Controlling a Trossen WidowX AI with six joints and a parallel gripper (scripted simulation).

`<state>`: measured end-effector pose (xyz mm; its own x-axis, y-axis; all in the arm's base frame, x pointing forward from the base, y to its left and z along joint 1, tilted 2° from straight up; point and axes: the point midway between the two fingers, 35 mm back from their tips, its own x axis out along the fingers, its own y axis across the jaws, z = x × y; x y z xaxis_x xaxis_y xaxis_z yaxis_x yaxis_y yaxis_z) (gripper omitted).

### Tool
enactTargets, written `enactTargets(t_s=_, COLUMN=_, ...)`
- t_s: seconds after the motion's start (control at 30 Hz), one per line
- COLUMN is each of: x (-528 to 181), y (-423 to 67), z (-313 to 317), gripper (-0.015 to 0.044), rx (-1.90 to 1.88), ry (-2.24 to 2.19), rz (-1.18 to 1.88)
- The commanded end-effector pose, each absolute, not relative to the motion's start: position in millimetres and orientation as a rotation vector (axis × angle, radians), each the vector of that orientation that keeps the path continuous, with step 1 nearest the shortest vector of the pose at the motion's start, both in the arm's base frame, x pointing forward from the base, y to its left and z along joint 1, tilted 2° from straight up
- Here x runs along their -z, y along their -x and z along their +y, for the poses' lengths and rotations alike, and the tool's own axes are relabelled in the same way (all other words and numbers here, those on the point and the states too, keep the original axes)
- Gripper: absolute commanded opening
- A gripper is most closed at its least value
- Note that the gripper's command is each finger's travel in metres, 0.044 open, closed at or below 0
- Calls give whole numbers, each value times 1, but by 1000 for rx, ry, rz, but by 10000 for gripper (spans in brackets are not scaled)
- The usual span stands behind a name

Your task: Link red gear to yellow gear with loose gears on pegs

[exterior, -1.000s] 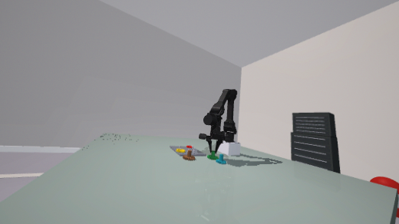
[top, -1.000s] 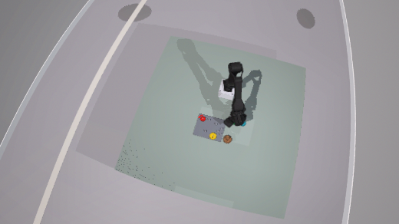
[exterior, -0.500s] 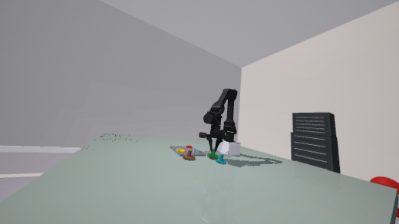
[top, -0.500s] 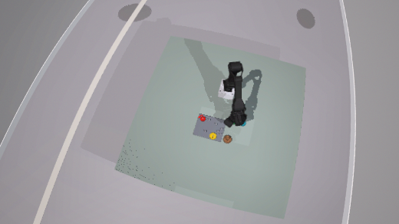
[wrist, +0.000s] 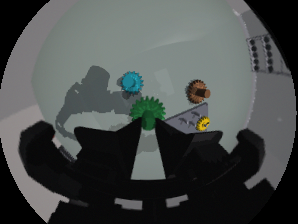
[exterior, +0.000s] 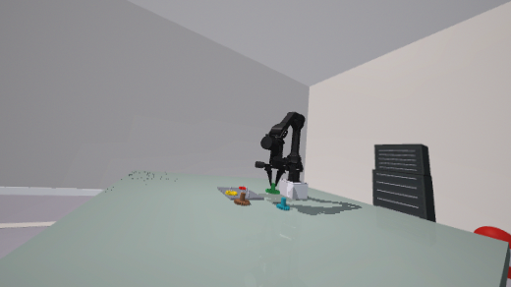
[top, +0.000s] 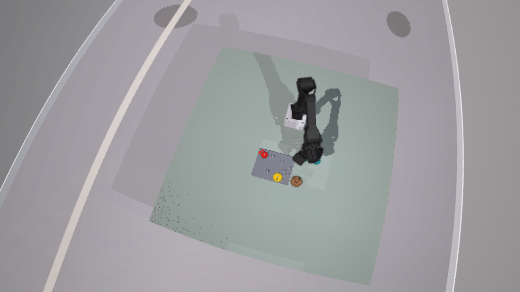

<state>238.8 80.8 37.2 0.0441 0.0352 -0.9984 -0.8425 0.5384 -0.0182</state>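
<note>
My gripper (exterior: 273, 184) (wrist: 148, 120) is shut on the upright stem of the green gear (exterior: 272, 191) (wrist: 148, 106) and holds it a little above the table, beside the board. The green gear is hidden under the arm in the top view. The grey board (top: 261, 167) (exterior: 253, 195) (wrist: 202, 109) carries the red gear (top: 263, 154) (exterior: 242, 188) and the yellow gear (top: 277, 177) (exterior: 231, 193) (wrist: 202, 124); several short pegs are bare. The brown gear (top: 296, 181) (exterior: 242, 201) (wrist: 197, 92) stands on the table by the board. The cyan gear (top: 317, 162) (exterior: 283, 206) (wrist: 132, 82) stands on the table too.
The arm's white base (top: 294, 120) (exterior: 298, 191) stands behind the board. Small dark specks (top: 172, 211) (exterior: 147, 176) lie at a far corner of the green table top (top: 200, 116) (exterior: 197, 242). A dark ribbed cabinet (exterior: 400, 183) stands beyond the table.
</note>
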Motion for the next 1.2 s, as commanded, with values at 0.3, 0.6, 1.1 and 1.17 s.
enactTargets(t_s=0.3, x=-73, y=-239, z=82, gripper=0, rx=-784, ry=766, rz=1367)
enactTargets(t_s=0.6, x=-98, y=-235, z=81, gripper=0, rx=-784, ry=766, rz=1367)
enactTargets(t_s=1.1, x=-135, y=-225, z=78, gripper=0, rx=-784, ry=766, rz=1368)
enactTargets(t_s=1.17, x=-135, y=-226, z=77, gripper=0, rx=-784, ry=766, rz=1368)
